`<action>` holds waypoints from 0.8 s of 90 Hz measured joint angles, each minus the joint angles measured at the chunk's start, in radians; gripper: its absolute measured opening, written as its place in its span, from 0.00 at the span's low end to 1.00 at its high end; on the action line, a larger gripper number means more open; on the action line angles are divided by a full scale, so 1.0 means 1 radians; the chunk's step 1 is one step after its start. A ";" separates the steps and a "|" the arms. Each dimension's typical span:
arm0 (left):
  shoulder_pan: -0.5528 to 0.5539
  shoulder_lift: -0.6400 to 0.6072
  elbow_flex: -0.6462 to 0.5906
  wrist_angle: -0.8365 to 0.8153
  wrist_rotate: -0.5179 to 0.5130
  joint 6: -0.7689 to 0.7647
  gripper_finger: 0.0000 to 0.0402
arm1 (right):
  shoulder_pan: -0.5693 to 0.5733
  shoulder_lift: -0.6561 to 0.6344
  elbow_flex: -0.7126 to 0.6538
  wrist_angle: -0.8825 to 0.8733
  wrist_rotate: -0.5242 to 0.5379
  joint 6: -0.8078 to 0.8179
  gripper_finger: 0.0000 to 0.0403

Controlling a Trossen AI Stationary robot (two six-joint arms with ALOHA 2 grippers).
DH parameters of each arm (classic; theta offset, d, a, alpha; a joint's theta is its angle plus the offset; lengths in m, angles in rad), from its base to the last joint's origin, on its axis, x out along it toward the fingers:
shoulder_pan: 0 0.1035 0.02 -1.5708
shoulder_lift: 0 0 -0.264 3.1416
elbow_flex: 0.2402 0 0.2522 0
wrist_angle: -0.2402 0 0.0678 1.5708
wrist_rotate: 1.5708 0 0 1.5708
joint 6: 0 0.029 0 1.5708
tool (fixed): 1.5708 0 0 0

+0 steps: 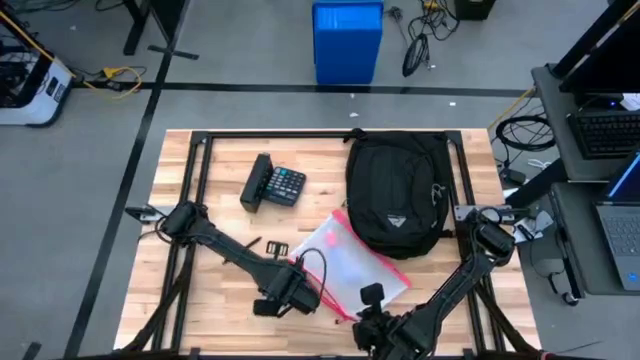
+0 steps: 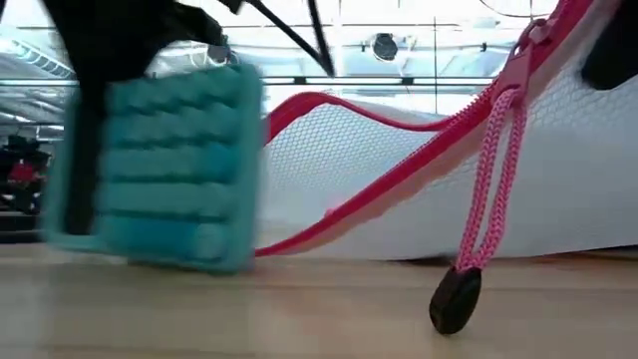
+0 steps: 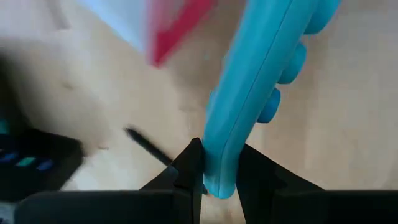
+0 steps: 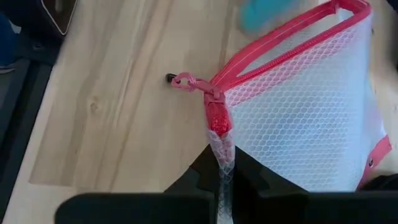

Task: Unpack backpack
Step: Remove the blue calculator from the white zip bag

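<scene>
High view: large black fabric backpack (image 1: 397, 192) lies flat on the wooden slatted bench (image 1: 215, 205), far right part, white triangular logo patch facing up. White mesh pouch with pink zipper trim (image 1: 352, 262) touches its near edge. Black calculator with coloured keys (image 1: 274, 184) sits left of backpack, apart. Blue plastic bin (image 1: 347, 40) on floor beyond bench. Left pincer (image 1: 292, 297) near front centre, right pincer (image 1: 366, 322) just beside it at pouch's near corner.

Low view: teal ridged rubbery block (image 2: 159, 165) just above bench, pouch behind, pink braided zipper cord (image 2: 486, 179) hanging to a black toggle.

Left wrist view: left pincer (image 3: 217, 171) closed on teal block's thin edge.

Right wrist view: right pincer (image 4: 224, 180) pinches pouch's mesh corner.
</scene>
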 joint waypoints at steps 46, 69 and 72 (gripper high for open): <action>0.014 0.000 0.000 -0.010 0.143 0.020 0.15 | 0.003 0.000 0.000 0.002 0.001 0.004 0.00; 0.018 0.009 0.002 0.072 0.151 0.042 0.15 | 0.003 0.000 0.000 0.002 0.001 0.006 0.00; 0.018 0.009 0.003 0.089 0.150 0.047 0.15 | 0.003 0.000 0.000 0.002 0.001 0.006 0.00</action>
